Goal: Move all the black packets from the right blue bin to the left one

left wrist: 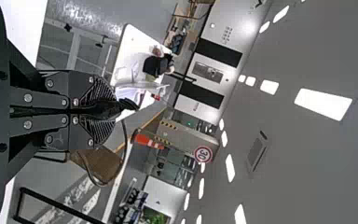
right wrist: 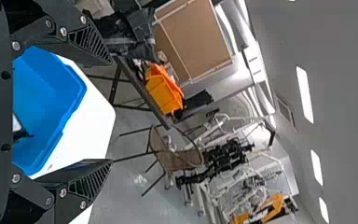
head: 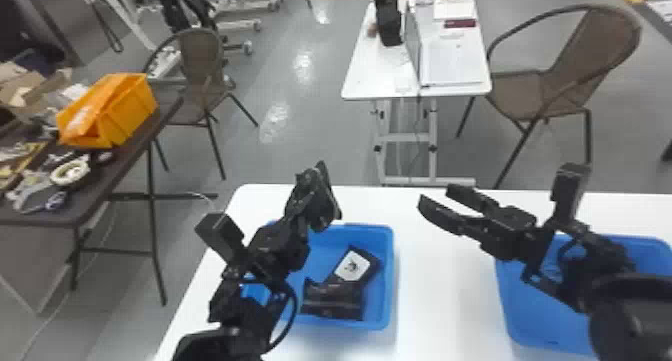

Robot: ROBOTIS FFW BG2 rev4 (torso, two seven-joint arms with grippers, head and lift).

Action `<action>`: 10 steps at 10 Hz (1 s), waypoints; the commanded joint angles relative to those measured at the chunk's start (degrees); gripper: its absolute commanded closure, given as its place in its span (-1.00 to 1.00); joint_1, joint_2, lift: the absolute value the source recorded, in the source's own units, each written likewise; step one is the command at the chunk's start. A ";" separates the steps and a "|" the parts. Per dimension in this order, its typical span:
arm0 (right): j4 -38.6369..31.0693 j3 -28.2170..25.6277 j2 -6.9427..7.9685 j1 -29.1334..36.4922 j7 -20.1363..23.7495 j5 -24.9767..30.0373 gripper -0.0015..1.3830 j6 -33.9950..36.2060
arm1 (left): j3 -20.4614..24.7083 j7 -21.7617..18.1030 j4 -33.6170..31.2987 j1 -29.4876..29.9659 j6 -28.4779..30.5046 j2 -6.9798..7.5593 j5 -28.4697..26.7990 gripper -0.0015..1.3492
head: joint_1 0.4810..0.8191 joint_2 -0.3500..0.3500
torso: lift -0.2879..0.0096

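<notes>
White table (head: 440, 285) — black packets (head: 332, 302) inside the left blue bin (head: 390, 280).

In the head view, open air runs between the left gripper (head: 314, 192) and the right gripper (head: 434, 197), above the white table (head: 440, 275); there is free room between the right gripper's fingers too, while the left's are closed together; nearer the robot than the left gripper's tips, the left blue bin (head: 391, 285) has its walls in the way, with black packets (head: 332, 300) taking up room inside; behind the right gripper's fingers, the right arm (head: 595, 265) crosses in front of the right blue bin (head: 530, 310), hiding part of its opening.
</notes>
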 commanded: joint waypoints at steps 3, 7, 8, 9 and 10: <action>0.68 -5.61 0.02 2.45 -1.58 4.41 -0.53 1.44 | 2.13 0.12 5.75 0.32 -3.93 -0.14 -11.53 0.81 | 0.27 0.51 | 0.94; 0.41 -8.07 0.02 3.95 -2.02 5.82 -0.53 1.71 | 2.66 1.27 8.65 0.41 -7.80 -0.14 -13.02 -0.58 | 0.27 0.48 | 0.94; -0.55 -9.39 0.02 4.82 -2.11 6.69 -0.53 2.15 | 2.57 1.27 8.56 0.41 -8.59 -0.14 -12.67 -0.92 | 0.27 0.48 | 0.94; -1.70 -10.71 0.02 5.88 -2.63 7.31 -0.53 2.32 | 2.40 1.27 8.30 0.41 -9.12 -0.14 -12.06 -0.80 | 0.27 0.46 | 0.94; -3.54 -12.64 0.02 7.20 -3.43 9.86 -0.53 2.76 | 1.96 1.27 8.21 0.76 -9.38 -0.14 -11.18 -0.72 | 0.27 0.42 | 0.94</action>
